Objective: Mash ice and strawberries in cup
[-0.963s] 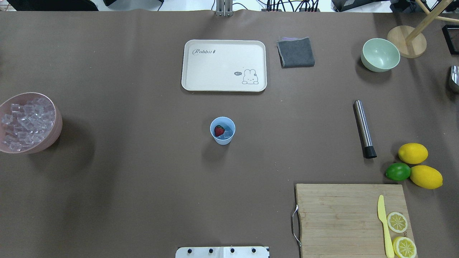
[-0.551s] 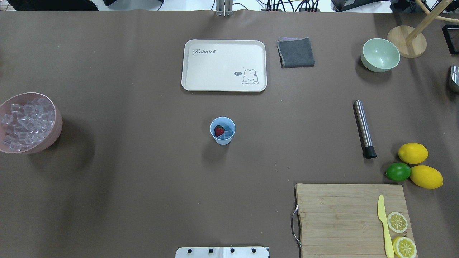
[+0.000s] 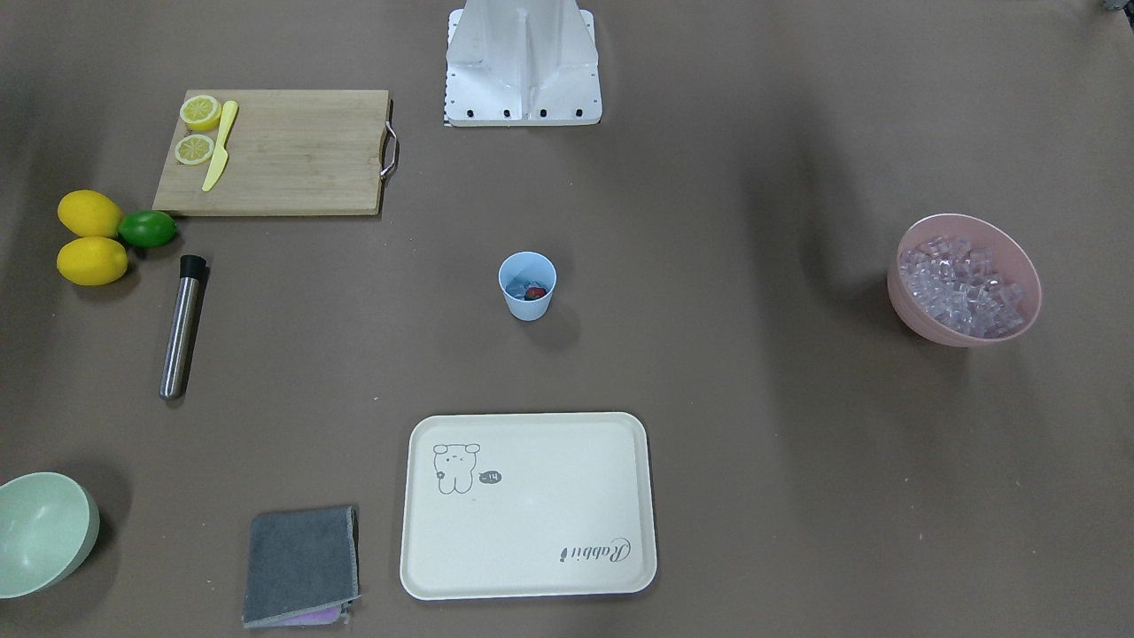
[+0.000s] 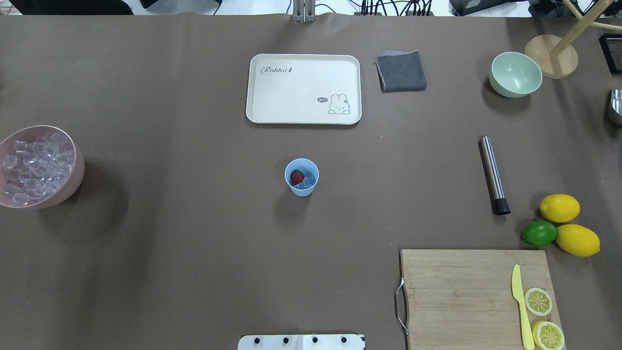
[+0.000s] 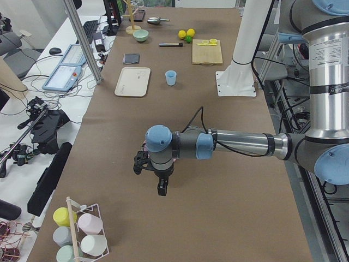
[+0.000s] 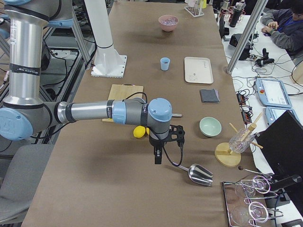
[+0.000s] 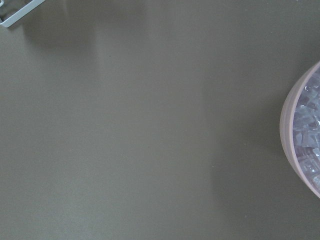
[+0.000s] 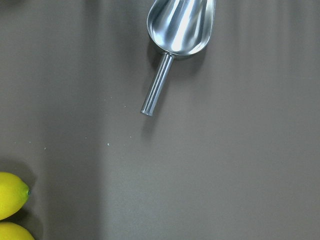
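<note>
The left gripper hangs over the table with its fingers pointing down. It shows only in the side view, so I cannot tell whether its fingers are spread or pressed together. Nothing can be seen in it. Just off to one side below it is a pink bowl heaped with ice. A corner of a wire rack lies farther out on the other side.

The right gripper also points down above the table, and its fingers cannot be judged either. A metal scoop lies near it, toward the table's end, with its handle aimed back at the gripper. Two lemons lie near it on the opposite side, with a lime touching them. Beyond those are a metal rod and a cutting board.

The cup stands upright, well apart from both grippers and roughly midway between them. It holds the strawberry with some ice beside it. A tray lies past the cup, on the side away from the robot.
</note>
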